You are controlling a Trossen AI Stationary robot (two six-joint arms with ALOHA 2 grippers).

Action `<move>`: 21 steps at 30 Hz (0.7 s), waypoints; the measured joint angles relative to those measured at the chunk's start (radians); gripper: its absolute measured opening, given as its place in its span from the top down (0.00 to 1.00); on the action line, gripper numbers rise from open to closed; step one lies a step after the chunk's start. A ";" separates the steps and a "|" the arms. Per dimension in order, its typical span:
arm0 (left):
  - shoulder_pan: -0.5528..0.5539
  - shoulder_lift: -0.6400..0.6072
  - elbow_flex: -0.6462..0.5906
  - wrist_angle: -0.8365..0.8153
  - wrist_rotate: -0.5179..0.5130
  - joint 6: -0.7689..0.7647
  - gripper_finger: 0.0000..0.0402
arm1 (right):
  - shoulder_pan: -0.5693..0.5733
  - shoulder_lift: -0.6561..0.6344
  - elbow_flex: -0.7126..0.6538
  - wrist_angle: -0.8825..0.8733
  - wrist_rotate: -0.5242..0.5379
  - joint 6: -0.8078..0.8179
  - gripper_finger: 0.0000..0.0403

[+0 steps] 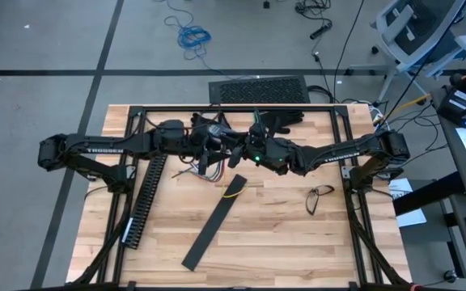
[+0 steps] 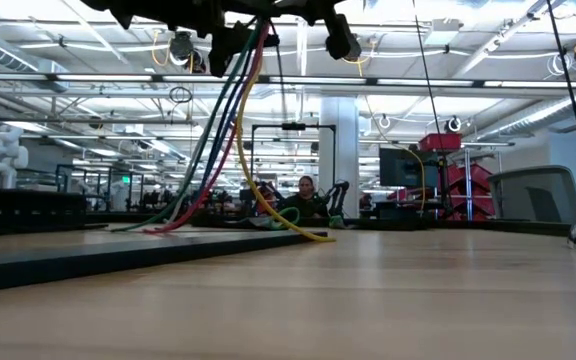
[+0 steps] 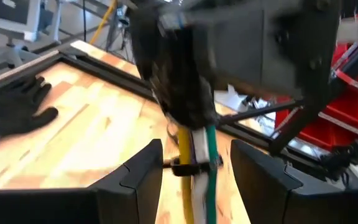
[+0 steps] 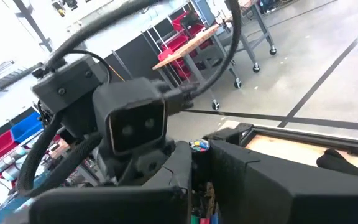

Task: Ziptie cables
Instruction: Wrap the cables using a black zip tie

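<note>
Nearest: in the left wrist view, our left gripper (image 3: 194, 165) stands just short of the cables (image 3: 194, 158), its jaws partly apart with the bundle between them.
Cables: we see them lifted above the middle of the counter (image 1: 281, 234), toward its far edge; the loose ends trail down onto the wood.
Right gripper (image 4: 197, 186): it faces the left one nose to nose, and its jaws are together on the cables, which show between them in its wrist view.
Tie: a dark band crosses the bundle in the left wrist view; whether it is the zip tie we cannot tell.
Step in hand: we judge that the bundle is being gathered and cinched.
Doing it well: we would keep the right grip steady so the wires stay bunched, bring the left jaws square onto the band, and pull along the bundle rather than across it.
Count, arms: two.
Count, wire colours: four in the low view, namely red, yellow, blue, green.
Count, slotted duct (image 1: 146, 198): one, near the left edge.
Count, flat black strip (image 1: 213, 226): one, mid-counter.
Count, black gloves (image 1: 285, 120): two, at the far edge.
Count, eyeglasses (image 1: 320, 196): one pair, toward the right edge.
</note>
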State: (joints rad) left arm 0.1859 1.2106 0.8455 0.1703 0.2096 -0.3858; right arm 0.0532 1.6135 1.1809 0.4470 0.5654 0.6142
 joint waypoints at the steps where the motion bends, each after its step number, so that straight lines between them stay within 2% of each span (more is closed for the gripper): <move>1: -0.005 0.000 0.000 -0.009 0.000 0.004 0.55 | 0.000 0.000 0.000 -0.001 0.000 0.000 0.93; 10: -0.019 0.000 0.000 -0.025 -0.007 0.026 0.68 | -0.001 0.000 0.000 -0.001 0.000 -0.009 0.93; 21: 0.030 -0.047 0.009 0.041 -0.020 0.033 0.69 | -0.002 -0.005 0.002 0.003 0.001 -0.009 0.93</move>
State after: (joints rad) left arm 0.2154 1.1633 0.8545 0.2112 0.1898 -0.3527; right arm 0.0509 1.6089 1.1828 0.4504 0.5663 0.6052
